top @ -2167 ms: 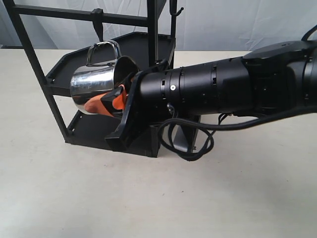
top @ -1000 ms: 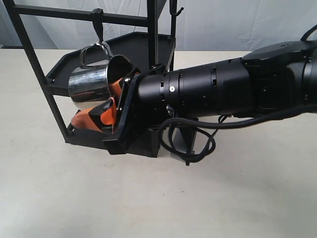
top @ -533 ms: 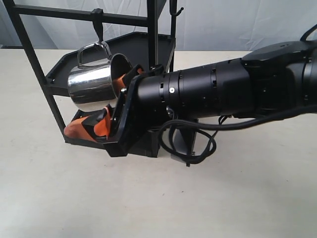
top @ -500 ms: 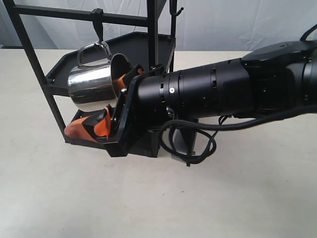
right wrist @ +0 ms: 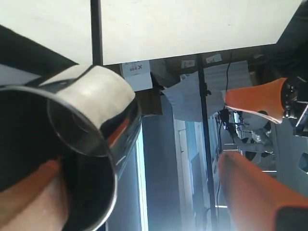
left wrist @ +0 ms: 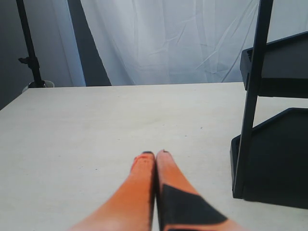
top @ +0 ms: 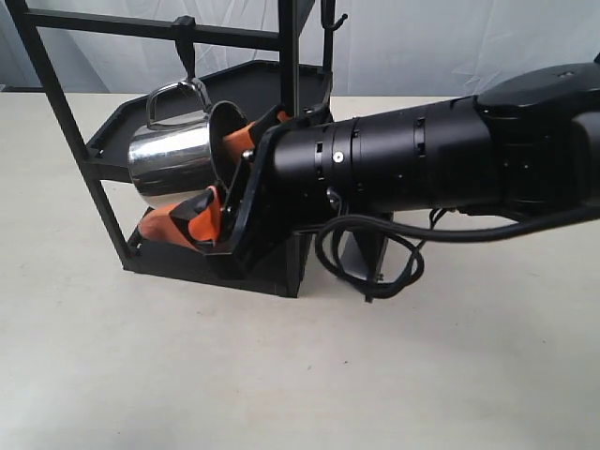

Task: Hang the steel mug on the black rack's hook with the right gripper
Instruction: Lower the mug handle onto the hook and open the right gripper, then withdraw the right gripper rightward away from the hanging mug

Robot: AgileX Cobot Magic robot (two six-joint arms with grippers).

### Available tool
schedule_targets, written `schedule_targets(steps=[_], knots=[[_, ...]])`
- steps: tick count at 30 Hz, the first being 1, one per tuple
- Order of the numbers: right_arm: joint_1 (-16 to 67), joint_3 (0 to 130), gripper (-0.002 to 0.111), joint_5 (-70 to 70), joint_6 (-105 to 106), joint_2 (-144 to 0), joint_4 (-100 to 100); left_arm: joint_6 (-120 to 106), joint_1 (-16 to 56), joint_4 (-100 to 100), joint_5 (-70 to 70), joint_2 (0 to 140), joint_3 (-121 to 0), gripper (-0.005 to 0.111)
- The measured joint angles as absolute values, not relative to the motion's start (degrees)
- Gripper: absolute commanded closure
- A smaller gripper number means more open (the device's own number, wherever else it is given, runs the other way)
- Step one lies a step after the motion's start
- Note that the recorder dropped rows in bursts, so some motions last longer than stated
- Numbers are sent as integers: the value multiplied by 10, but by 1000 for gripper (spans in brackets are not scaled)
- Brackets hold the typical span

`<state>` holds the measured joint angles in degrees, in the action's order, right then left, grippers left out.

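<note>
The steel mug (top: 172,157) hangs by its looped handle (top: 178,90) from the hook (top: 187,58) on the black rack's crossbar (top: 112,25), mouth facing the arm. My right gripper (top: 192,183) is open and straddles the mug's lower wall: one orange finger (top: 240,139) is inside the mouth, the other (top: 173,223) is below the mug. In the right wrist view the mug (right wrist: 91,101) sits at one side, with one finger (right wrist: 29,197) inside it and the other finger (right wrist: 255,192) far apart. My left gripper (left wrist: 155,155) is shut and empty above the table.
The black rack (top: 291,56) stands on a pale table (top: 281,375), its two shelves behind and below the mug. A thinner curved hook (top: 330,19) hangs at the rack's top right. Black cables (top: 375,262) loop under the right arm. The rack's post (left wrist: 252,96) is near the left gripper.
The right gripper, earlier shut on the mug's wall, has opened. The mug's handle has settled on the hook, and the arm has drawn back slightly to the right.
</note>
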<state>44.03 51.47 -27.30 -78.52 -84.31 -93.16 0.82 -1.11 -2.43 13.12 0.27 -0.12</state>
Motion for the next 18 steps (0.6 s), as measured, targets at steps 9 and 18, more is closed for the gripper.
schedule_targets(steps=[9,18], knots=[[440,515,31,-251,-907,-811,-813,8,-11,-24,131,3,-1,105],[440,477,31,-228,-934,-762,-797,8,-11,-24,131,3,-1,105]])
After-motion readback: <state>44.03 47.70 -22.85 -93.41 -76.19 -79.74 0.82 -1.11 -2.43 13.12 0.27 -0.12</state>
